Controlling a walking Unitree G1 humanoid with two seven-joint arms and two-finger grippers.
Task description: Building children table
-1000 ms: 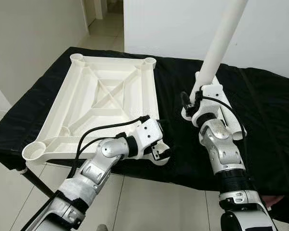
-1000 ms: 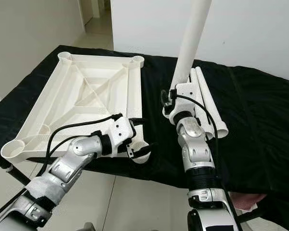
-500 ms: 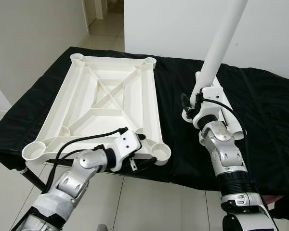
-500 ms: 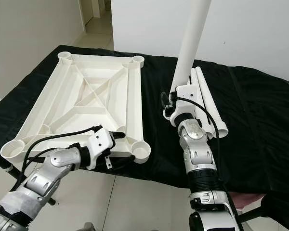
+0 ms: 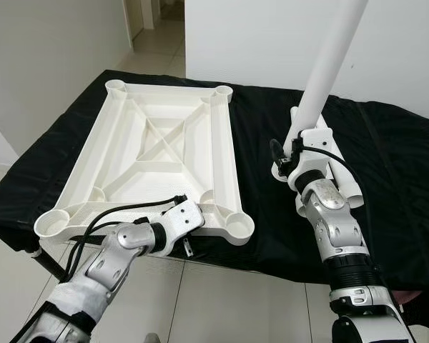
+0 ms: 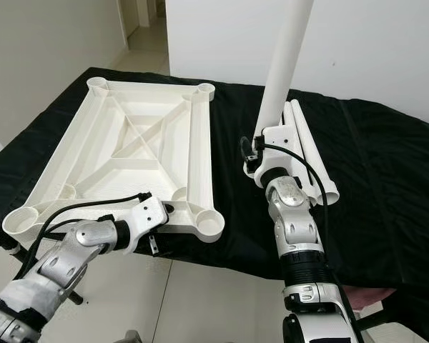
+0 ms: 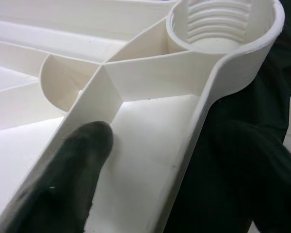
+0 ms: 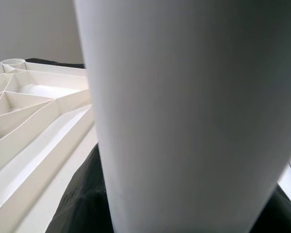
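1. Black cloth point(image 5: 386, 164) covers a bench in a white-walled room, with a pale tiled floor below and a doorway at the far left.
2. On the cloth lies the tabletop point(image 5: 157, 143), white plastic, underside up, its ribs and four corner sockets showing. All four sockets look empty, so by my reading no leg is fitted yet.
3. The right gripper point(image 5: 300, 143) is clamped on one leg point(image 5: 329, 64), a white tube held nearly upright and tilted a little, above the cloth and to the right of the tabletop. In the right wrist view the tube stands close to the lens and the tabletop lies beyond it.
4. The left gripper point(image 5: 188, 237) is at the near edge of the tabletop. In the left wrist view one black finger point(image 7: 63, 174) rests inside the frame and the other sits outside the rim, fingers apart and straddling it; whether they pinch it I cannot tell.
5. The near-right socket point(image 7: 223, 24), threaded inside, is just ahead of that gripper and seems the likely target for the raised leg.
6. More legs point(image 6: 307, 157) lie flat on the cloth behind the right arm, still to be fitted.
7. Left to do, as I judge it: all four legs, then turning the table upright. The spare legs and the left arm lie close to the raised leg's way to the socket.
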